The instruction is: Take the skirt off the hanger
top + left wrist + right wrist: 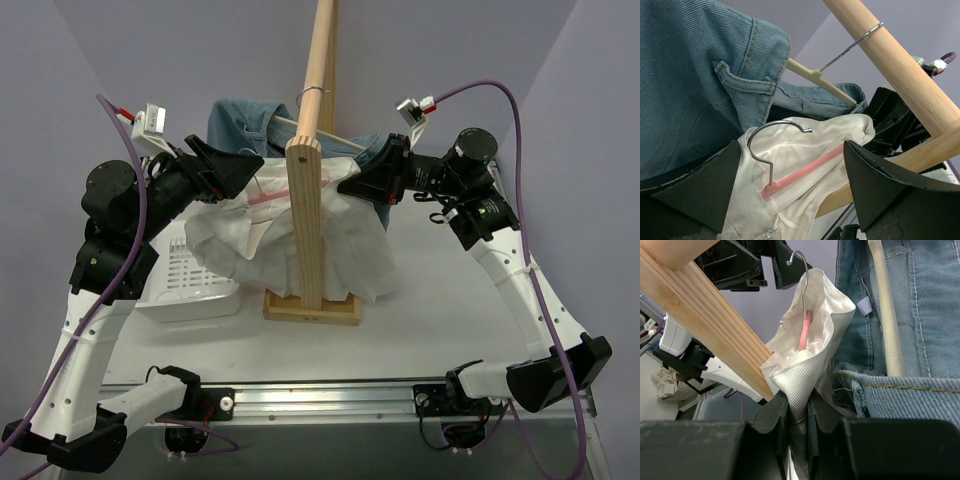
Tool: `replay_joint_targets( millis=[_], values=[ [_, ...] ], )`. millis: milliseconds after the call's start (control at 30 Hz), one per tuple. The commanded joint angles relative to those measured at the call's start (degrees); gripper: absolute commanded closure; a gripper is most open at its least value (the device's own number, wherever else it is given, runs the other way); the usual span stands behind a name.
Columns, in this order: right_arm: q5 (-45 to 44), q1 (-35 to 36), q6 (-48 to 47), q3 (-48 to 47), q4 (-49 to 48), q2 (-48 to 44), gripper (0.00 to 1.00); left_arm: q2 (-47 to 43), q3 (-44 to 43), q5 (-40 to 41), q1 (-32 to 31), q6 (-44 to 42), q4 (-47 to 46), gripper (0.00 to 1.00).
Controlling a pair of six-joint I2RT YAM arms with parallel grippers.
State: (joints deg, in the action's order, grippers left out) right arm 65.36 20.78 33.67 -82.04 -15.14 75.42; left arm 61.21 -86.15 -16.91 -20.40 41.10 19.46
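Pale lilac walls (pixel 90 60) close in on both sides to a corner at the back, w/ a white tabletop (pixel 440 320) below. The widest open stretch is front-right of the wooden rack base (pixel 312 307). The left side is crowded by a white slotted basket (pixel 190 285) just beside the left arm. The rack's upright post (pixel 305 220) stands btwn the two grippers, and its long rod (pixel 322 40) runs off overhead toward the back. Tight behind hangs a blue denim garment (pixel 238 118) on an off-white hanger (pixel 815 76) hooked over the rod, v. near the skirt (pixel 350 255). The skirt is white and floppy, bunched in folds around the post, hem drooping toward the base. The pink hanger (pixel 805 171) lies tilted inside the waistband, and its wire hook (pixel 771 131) is in open air, apart from the rod. The left gripper (pixel 791 150) has its jaws spread wide, one either side of waistband and hook; whether they touch fabric I can't tell. The right gripper (pixel 799 407) has its jaws pressed together, pinching a fold of the skirt's white fabric at the opp. end.
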Motion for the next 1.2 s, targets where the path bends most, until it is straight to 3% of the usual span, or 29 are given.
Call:
replay_joint_targets(
  millis=[0,133,367,900,1167],
  values=[
    [-0.23,0.76,1.4,-2.95,-5.96,-1.68,1.0,-0.3,-1.74,-2.68,0.28,-1.99,-3.37,0.09],
    [-0.94,0.76,1.48,-2.77,-5.7,-1.94,1.0,-1.0,-1.21,-5.24,0.28,-6.19,-4.44,0.17],
    [-0.77,1.11,2.89,-2.6,-6.66,-2.29,1.0,-1.8,-2.62,-2.26,0.36,-14.46,-0.48,0.21],
    [0.38,1.99,7.37,-1.9,-11.67,-2.82,1.0,1.36,-6.31,0.65,0.28,-23.44,1.98,0.53],
    [0.81,1.99,8.69,-2.25,-13.07,-2.64,1.0,2.33,-6.31,0.12,0.28,-24.75,2.42,0.55]
  ],
)
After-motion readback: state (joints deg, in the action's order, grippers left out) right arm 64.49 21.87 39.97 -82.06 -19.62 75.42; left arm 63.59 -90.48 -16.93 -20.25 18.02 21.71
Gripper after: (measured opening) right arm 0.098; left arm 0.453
